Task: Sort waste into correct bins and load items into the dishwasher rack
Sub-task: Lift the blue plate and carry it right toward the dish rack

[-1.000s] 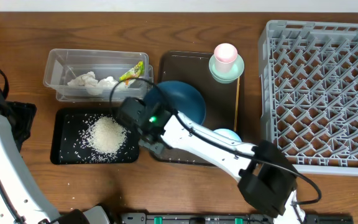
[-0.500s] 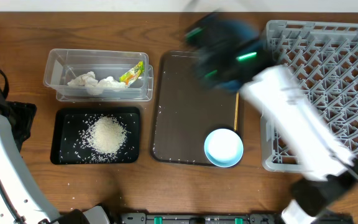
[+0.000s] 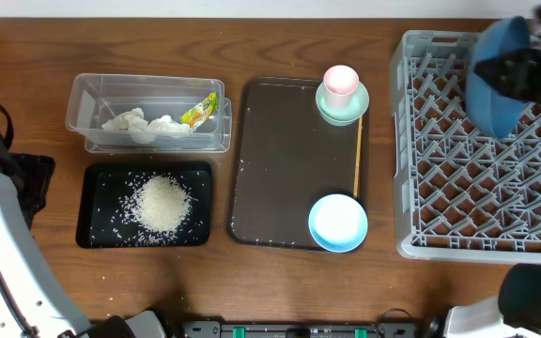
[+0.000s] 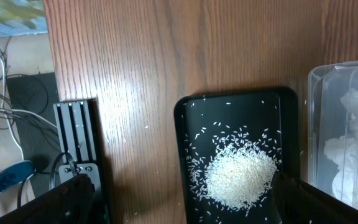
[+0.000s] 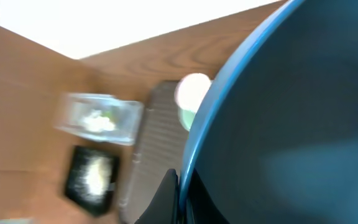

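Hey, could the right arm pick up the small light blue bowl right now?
Probably not yet: the right claw is shut on the dark blue bowl above the rack. The light blue bowl itself sits uncovered.

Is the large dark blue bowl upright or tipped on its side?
Tipped. The large dark blue bowl hangs on edge over the grey plastic lattice crate, rim pinched by the right gripper; contact with the crate, cannot tell.

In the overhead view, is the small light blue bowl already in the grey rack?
No, the small light blue bowl sits on a corner of the dark brown tray, outside the grey rack.
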You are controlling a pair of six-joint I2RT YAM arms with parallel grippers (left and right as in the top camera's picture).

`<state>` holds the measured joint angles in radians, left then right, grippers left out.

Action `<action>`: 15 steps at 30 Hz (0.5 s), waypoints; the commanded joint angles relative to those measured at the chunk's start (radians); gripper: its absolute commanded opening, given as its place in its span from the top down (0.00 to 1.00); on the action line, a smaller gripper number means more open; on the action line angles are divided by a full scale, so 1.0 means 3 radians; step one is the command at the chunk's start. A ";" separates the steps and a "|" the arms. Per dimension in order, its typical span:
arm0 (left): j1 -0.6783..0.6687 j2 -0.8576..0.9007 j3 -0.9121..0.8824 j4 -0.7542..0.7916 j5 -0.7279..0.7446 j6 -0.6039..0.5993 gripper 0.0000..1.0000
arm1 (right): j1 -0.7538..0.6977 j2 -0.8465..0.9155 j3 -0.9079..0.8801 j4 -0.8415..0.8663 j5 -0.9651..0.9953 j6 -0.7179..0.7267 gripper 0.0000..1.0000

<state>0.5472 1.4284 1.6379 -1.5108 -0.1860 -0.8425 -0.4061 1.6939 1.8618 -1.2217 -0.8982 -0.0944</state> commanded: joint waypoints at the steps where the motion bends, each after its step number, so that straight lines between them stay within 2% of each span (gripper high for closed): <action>1: 0.0014 0.0008 0.0008 -0.0009 -0.0028 -0.0055 0.07 | -0.0393 -0.0020 -0.0324 0.0023 -0.1563 -0.0444 0.99; 3: 0.0014 0.0008 0.0008 -0.0009 -0.0028 -0.0055 0.07 | -0.0599 -0.0020 -0.0534 0.0020 -0.1925 -0.0523 0.99; 6: 0.0014 0.0008 0.0008 -0.0009 -0.0028 -0.0055 0.06 | -0.0838 -0.0020 -0.0814 0.0018 -0.2127 -0.0523 0.99; 15: 0.0014 0.0008 0.0008 -0.0009 -0.0028 -0.0055 0.07 | -0.1405 -0.0020 -0.1289 -0.0018 -0.2192 -0.0524 0.99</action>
<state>0.5472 1.4284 1.6379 -1.5108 -0.1860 -0.8421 -0.7902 1.6951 1.4895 -1.2266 -1.4612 -0.2211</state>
